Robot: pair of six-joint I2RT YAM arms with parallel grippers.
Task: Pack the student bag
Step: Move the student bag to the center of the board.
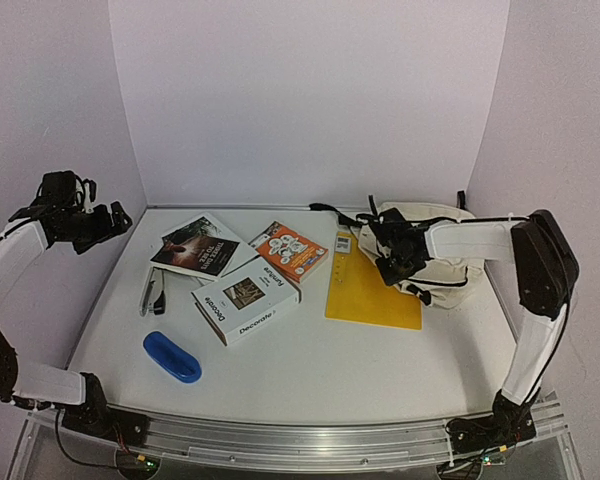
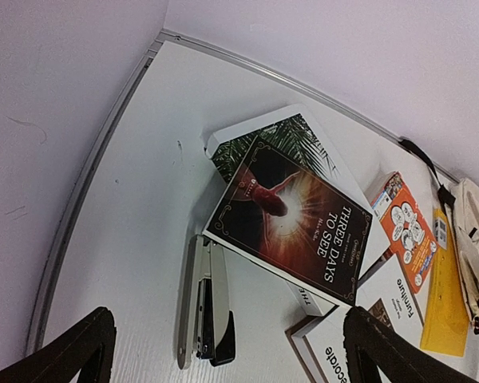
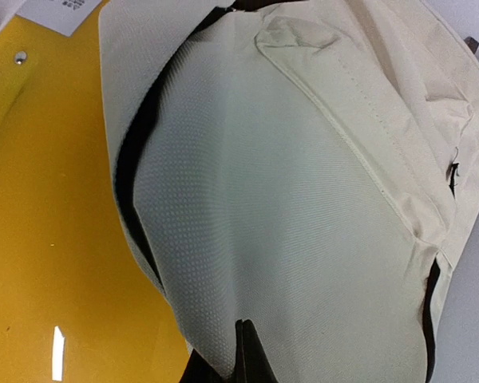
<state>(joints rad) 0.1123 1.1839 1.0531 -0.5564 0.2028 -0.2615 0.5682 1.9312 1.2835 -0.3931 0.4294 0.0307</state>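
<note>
The cream student bag lies at the back right of the table, part of it resting on a yellow folder. My right gripper is at the bag's left edge. In the right wrist view its fingers are closed together on a fold of the bag's dotted cream fabric, with the folder underneath. My left gripper is raised at the far left, open and empty. In its wrist view it hangs above a stapler.
A dark book, "Three Days to See", an orange booklet and a white "Decorate" book lie mid-table. The stapler lies left of them. A blue case is near the front left.
</note>
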